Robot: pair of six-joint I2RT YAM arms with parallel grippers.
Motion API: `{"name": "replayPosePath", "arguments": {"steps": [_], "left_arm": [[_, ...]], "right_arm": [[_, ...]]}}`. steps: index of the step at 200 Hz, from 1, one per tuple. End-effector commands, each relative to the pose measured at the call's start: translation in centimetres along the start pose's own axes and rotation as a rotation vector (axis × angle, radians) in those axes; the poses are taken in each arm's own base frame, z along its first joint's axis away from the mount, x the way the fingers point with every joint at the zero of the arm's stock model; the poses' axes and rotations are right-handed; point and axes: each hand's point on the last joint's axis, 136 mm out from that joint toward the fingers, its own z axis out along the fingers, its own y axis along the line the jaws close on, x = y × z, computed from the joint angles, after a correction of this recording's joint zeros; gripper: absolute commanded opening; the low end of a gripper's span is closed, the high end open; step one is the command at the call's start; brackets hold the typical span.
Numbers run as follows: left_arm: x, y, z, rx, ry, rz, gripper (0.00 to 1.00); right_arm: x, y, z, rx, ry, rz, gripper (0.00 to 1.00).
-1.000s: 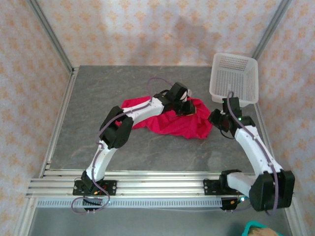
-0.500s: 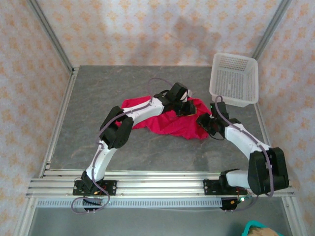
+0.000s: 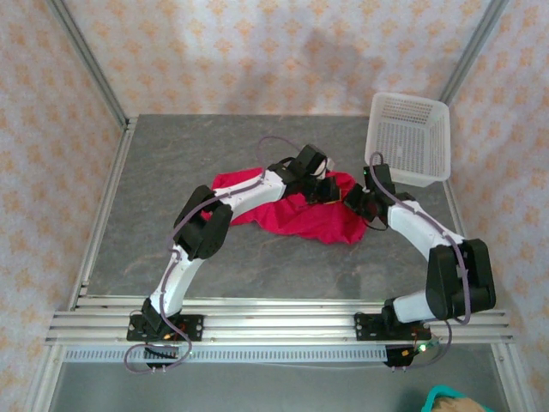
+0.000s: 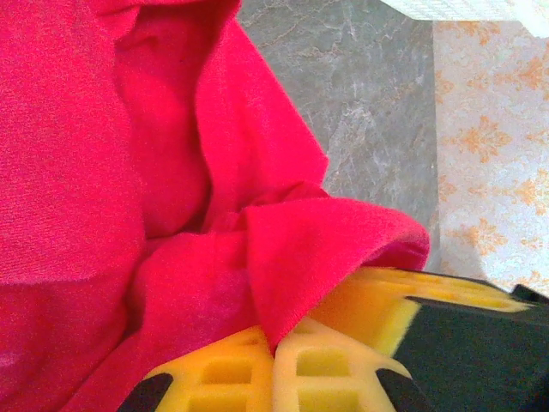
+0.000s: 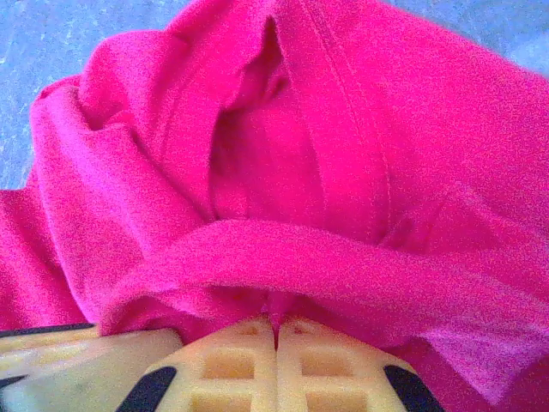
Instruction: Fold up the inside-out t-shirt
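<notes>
seen from above, the left gripper (image 3: pixel 324 185) reaches in from 7 o'clock to the top edge of the plain bright red-pink short-sleeved t-shirt of soft fabric (image 3: pixel 292 216). the left wrist view shows its yellow pads (image 4: pixel 232 378) pressed together with a fold of the cloth pinched between them.

the t-shirt lies in a crumpled heap on the grey stone-look table (image 3: pixel 171 154), about the middle and a little toward 3 o'clock. no flat panel, straight edge or stacked fold shows, so i judge the folding barely begun: the cloth has to be spread and smoothed, then folded. whether it has been turned right side out, i cannot tell.

the heap's long axis runs roughly from 10 o'clock to 4 o'clock. a stitched band shows in the right wrist view, but collar and hem cannot be told apart, so which way the t-shirt points is unclear.

the right gripper (image 3: pixel 353 199) comes in from 5 o'clock to the heap's upper right corner, near the left gripper. its pads are closed tight, with a rolled edge of cloth draped over the tips and seemingly nipped there.

the white plastic mesh basket (image 3: pixel 407 142) stands at 2 o'clock, apart from the t-shirt.
</notes>
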Motion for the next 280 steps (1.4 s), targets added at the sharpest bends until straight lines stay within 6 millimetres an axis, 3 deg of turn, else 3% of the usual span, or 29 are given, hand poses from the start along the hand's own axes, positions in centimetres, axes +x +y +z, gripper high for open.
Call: {"name": "replayPosePath", "arguments": {"steps": [1,43,69,106,133,158,182,201,208,223,256,280], "left_arm": [[-0.8,-1.3,-2.3,0.013,-0.022,0.028,0.0],[-1.4,-0.3,-2.9,-0.007,-0.024,0.024,0.0],[-1.8,-0.2,-3.5,-0.025,-0.017,0.053,0.0],[-1.9,-0.5,-4.9,-0.023,-0.014,0.118,0.25],[-1.5,-0.2,-5.7,-0.025,-0.007,0.135,0.31],[-0.8,0.1,-6.4,-0.037,0.006,0.146,0.31],[0.2,0.3,-8.1,-0.051,0.012,0.214,0.31],[1.3,0.3,-10.3,-0.067,-0.001,0.29,0.35],[1.9,0.3,-10.7,-0.059,0.001,0.319,0.35],[2.9,-1.4,-12.2,0.005,-0.031,0.398,0.36],[6.1,-3.6,-10.2,0.018,-0.023,0.525,0.35],[6.3,-4.1,-7.3,0.026,-0.018,0.467,0.36]], "right_arm": [[-0.5,0.3,-1.3,0.013,-0.015,-0.035,0.0],[-0.6,1.5,-5.1,-0.027,-0.037,-0.048,0.0],[-1.2,3.9,-8.7,-0.105,-0.059,-0.056,0.0],[-2.6,7.0,-14.4,-0.197,-0.115,-0.084,0.0],[-3.8,8.2,-16.5,-0.246,-0.137,-0.076,0.0],[-5.4,8.9,-16.9,-0.29,-0.153,-0.041,0.0],[-6.0,9.4,-15.8,-0.312,-0.13,-0.015,0.0],[-5.5,8.5,-14.4,-0.285,-0.108,-0.004,0.0],[-5.3,7.7,-13.1,-0.257,-0.082,0.01,0.0],[-5.0,7.0,-12.1,-0.242,-0.071,0.022,0.0],[-5.2,6.6,-11.5,-0.233,-0.076,0.036,0.0],[-5.3,6.7,-11.8,-0.234,-0.08,0.037,0.0]]}}
